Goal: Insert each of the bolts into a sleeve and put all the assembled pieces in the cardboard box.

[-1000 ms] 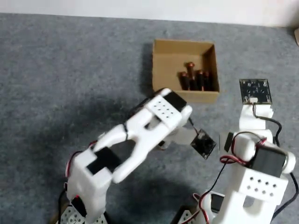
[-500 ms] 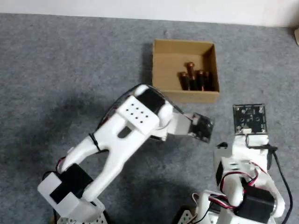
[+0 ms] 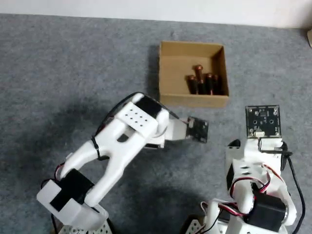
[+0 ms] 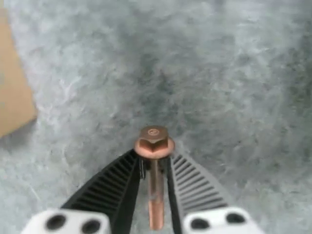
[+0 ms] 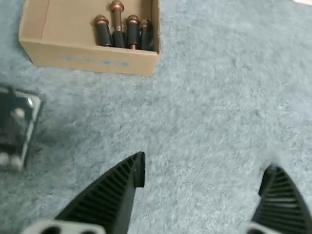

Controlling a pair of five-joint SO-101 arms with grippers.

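We see grey carpet (image 3: 58, 63) covering the table. The left arm (image 3: 122, 146) is stretched over it, its wrist just short of the cardboard box (image 3: 173, 68) at the far side. The right arm (image 3: 253, 170) stands beside it, and the right gripper (image 5: 204, 168) has its jaws spread wide above bare carpet. Several assembled pieces (image 3: 202, 83) lie together against one wall inside the box. The left gripper (image 4: 155, 161) is clamped on a copper bolt (image 4: 154, 144), head outward, over the carpet near the box

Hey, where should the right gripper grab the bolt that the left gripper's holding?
Likely by the hex head: the bolt lies across the left gripper, shank clamped between the fingers, head jutting out on the wrist camera's side. The right gripper, open, should come from that side.
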